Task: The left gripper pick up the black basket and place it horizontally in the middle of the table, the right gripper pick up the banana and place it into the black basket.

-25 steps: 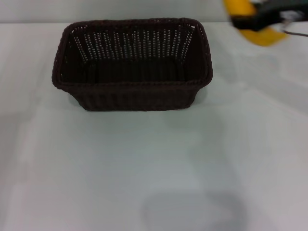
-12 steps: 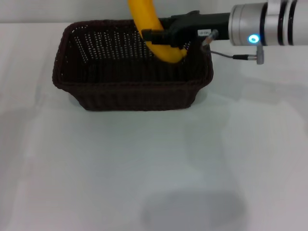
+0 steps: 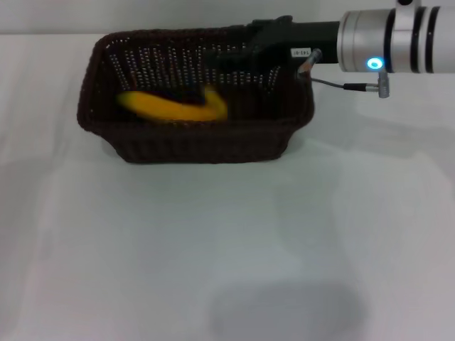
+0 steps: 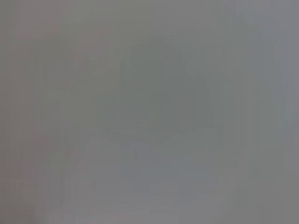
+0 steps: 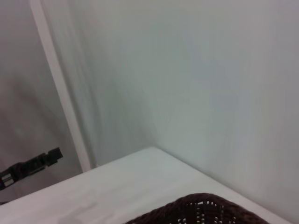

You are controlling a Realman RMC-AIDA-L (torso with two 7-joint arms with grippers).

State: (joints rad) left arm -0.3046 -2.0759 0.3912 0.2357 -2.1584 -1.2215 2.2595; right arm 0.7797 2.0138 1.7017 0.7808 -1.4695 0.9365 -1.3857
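Observation:
The black basket (image 3: 192,138) stands lengthwise across the back middle of the white table (image 3: 213,241). The banana (image 3: 174,106) is inside it, lying along the basket's left and middle part, blurred by motion. My right gripper (image 3: 231,58), on the blue-lit arm (image 3: 387,50), reaches in from the right over the basket's back right part; it is open and empty, above the banana. The basket's rim also shows in the right wrist view (image 5: 201,207). A slender black part (image 5: 28,165) far off beyond the table's left edge looks like my left gripper, parked.
The white table stretches wide in front of the basket, with a faint grey shadow (image 3: 284,312) near the front. A pale wall rises behind the table. The left wrist view shows only plain grey.
My right gripper carried the banana in from the right to above the basket, then let it go. The banana has dropped into the basket. The basket has not moved.

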